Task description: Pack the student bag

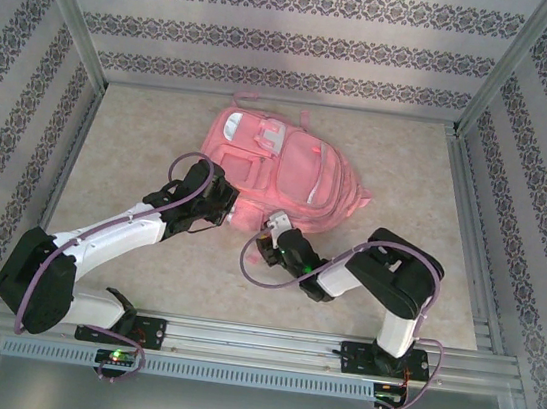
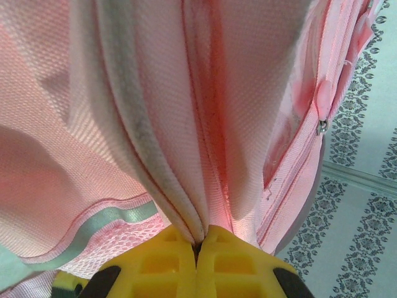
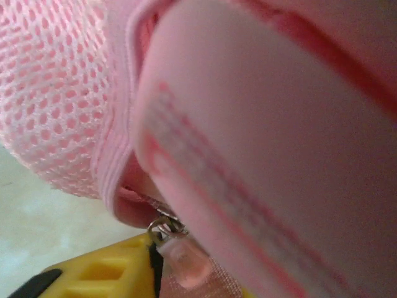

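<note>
Bag fabric [image 2: 205,124] within left pincer [image 2: 198,241]

My top camera looks down from above and behind my bases, taking in the whole table [image 1: 141,137]. Each wrist camera faces forward along its own jaws, very near the student bag [image 1: 288,171], which all three views share.

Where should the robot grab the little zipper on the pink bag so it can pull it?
Probably the flat pink pull tab dangling from the metal slider. It sticks out clear of the bag and is thin and flat, so pinch its two flat faces. Come from the bag's near edge, where the right hand is, since the tab points that way.
</note>
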Tool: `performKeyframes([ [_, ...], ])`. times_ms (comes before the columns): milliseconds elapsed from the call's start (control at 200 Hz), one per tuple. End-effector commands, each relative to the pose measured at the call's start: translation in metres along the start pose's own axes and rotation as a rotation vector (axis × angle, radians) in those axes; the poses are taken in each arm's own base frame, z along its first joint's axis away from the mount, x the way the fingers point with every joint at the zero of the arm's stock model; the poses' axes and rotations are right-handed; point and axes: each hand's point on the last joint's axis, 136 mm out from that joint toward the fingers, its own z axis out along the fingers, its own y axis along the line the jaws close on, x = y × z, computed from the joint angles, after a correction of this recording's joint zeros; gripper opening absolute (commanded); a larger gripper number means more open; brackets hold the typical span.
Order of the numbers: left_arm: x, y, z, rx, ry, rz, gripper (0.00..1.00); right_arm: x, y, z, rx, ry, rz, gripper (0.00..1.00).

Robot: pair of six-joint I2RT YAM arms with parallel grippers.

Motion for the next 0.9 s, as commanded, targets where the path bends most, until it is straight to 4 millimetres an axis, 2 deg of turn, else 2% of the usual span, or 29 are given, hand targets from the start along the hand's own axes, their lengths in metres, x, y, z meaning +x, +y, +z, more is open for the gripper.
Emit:
performKeyframes([
  [0, 0.021, -0.034, -0.008, 0.102, 0.071, -0.017, 0.0, -0.008, 0.002, 0.01, -0.007, -0.012, 0.004, 0.26],
  [80, 0.018, -0.032, -0.008, 0.098, 0.06, -0.02, 0.0, -0.005, 0.004, 0.01, -0.015, 0.008, -0.003, 0.15],
  [175, 0.01, -0.029, -0.008, 0.089, 0.043, -0.011, 0.0, -0.002, 0.005, 0.006, -0.031, 0.025, -0.017, 0.06],
  [375, -0.014, -0.017, -0.012, 0.066, -0.016, -0.008, 0.0, 0.009, -0.002, -0.012, -0.027, 0.067, -0.062, 0.04],
  [580, -0.027, -0.01, -0.01, 0.048, -0.039, 0.013, 0.0, 0.018, -0.011, -0.027, -0.007, 0.108, -0.089, 0.04],
  [894, -0.048, 0.003, -0.011, 0.017, -0.066, 0.045, 0.0, 0.024, -0.039, -0.044, 0.069, 0.165, -0.086, 0.02],
])
